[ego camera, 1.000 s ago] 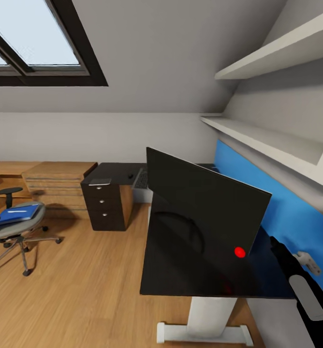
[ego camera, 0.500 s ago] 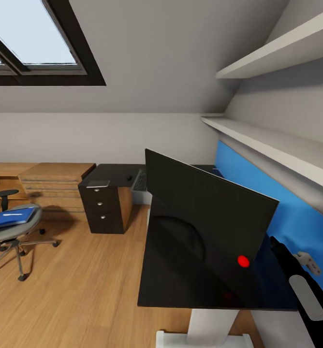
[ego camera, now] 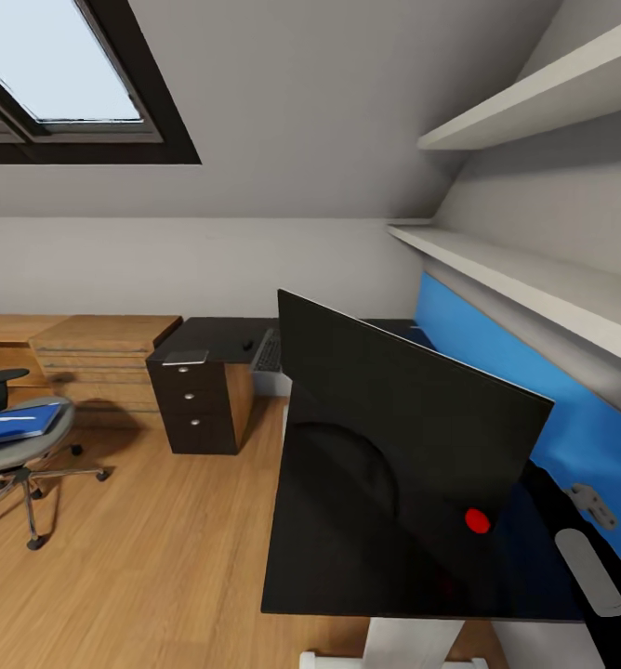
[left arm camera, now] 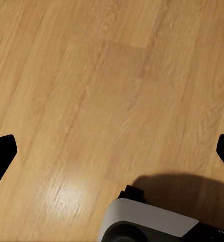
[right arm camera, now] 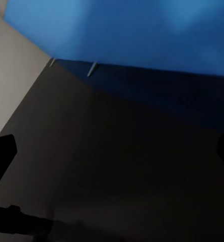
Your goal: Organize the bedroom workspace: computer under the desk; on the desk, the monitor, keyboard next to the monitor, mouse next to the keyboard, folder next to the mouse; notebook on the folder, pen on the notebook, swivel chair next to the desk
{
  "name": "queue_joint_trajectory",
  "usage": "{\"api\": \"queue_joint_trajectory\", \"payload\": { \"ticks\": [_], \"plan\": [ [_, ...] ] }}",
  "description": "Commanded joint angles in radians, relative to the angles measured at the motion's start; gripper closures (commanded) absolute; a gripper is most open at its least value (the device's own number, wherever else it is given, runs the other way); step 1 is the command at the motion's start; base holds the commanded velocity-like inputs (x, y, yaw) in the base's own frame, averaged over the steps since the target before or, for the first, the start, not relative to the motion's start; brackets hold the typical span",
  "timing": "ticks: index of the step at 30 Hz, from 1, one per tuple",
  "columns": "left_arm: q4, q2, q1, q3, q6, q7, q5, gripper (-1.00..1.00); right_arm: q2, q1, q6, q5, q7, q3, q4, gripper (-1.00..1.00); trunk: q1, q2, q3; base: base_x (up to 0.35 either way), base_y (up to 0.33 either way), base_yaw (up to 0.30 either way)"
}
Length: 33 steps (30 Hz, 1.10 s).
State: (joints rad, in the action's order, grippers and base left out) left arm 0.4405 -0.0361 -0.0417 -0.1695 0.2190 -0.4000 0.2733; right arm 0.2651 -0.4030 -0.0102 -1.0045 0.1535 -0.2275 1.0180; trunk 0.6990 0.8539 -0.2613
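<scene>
The monitor stands on the glossy black desk, its red dot at the lower corner, with the blue back panel behind it. At far left the swivel chair carries the blue folder, and a pale pen lies on the folder. On the black cabinet desk lie the keyboard, the mouse and a grey notebook. My right arm reaches over the desk; the right gripper is open above the desk top. The left gripper hangs open over the wood floor.
White shelves run along the wall above the blue panel. A light wooden drawer unit stands beside the black cabinet. A skylight sits in the sloped ceiling. Wood floor lies between chair and desk. My base shows below the left gripper.
The whole picture has shifted, so the camera has moved: the chair sits further left and the monitor looms larger. The things themselves have not moved.
</scene>
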Motion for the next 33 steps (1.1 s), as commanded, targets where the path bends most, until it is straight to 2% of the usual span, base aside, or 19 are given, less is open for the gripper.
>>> {"api": "queue_joint_trajectory", "payload": {
  "ticks": [1, 18, 26, 29, 33],
  "plan": [
    [0.0, 0.001, -0.001, -0.008, 0.005, -0.007, 0.01, -1.0, 0.0, 0.0, -0.003, -0.007, 0.005, 0.003, 0.001, -1.0, 0.0, 0.001, -0.001, 0.005, 0.0, 0.0],
    [0.0, 0.001, -0.001, -0.008, 0.005, -0.007, 0.01, -1.0, 0.002, 0.0, -0.009, -0.001, 0.006, 0.022, 0.002, -1.0, 0.0, 0.001, -0.001, 0.001, 0.0, 0.0],
    [0.0, 0.001, -0.001, -0.008, 0.005, -0.007, 0.01, -1.0, 0.005, 0.0, -0.01, 0.001, 0.0, 0.069, 0.002, -1.0, 0.0, 0.001, -0.001, 0.0, 0.0, 0.0],
    [0.0, 0.001, -0.001, -0.008, 0.005, -0.007, 0.01, -1.0, 0.005, 0.0, -0.01, 0.025, -0.001, 0.078, 0.002, -1.0, 0.0, 0.001, -0.001, 0.0, 0.0, 0.0],
    [0.0, 0.001, -0.001, -0.008, 0.005, -0.007, 0.01, -1.0, 0.003, 0.0, -0.009, 0.093, -0.002, 0.094, 0.002, -1.0, 0.0, 0.001, -0.001, 0.0, 0.0, 0.0]
  ]
}}
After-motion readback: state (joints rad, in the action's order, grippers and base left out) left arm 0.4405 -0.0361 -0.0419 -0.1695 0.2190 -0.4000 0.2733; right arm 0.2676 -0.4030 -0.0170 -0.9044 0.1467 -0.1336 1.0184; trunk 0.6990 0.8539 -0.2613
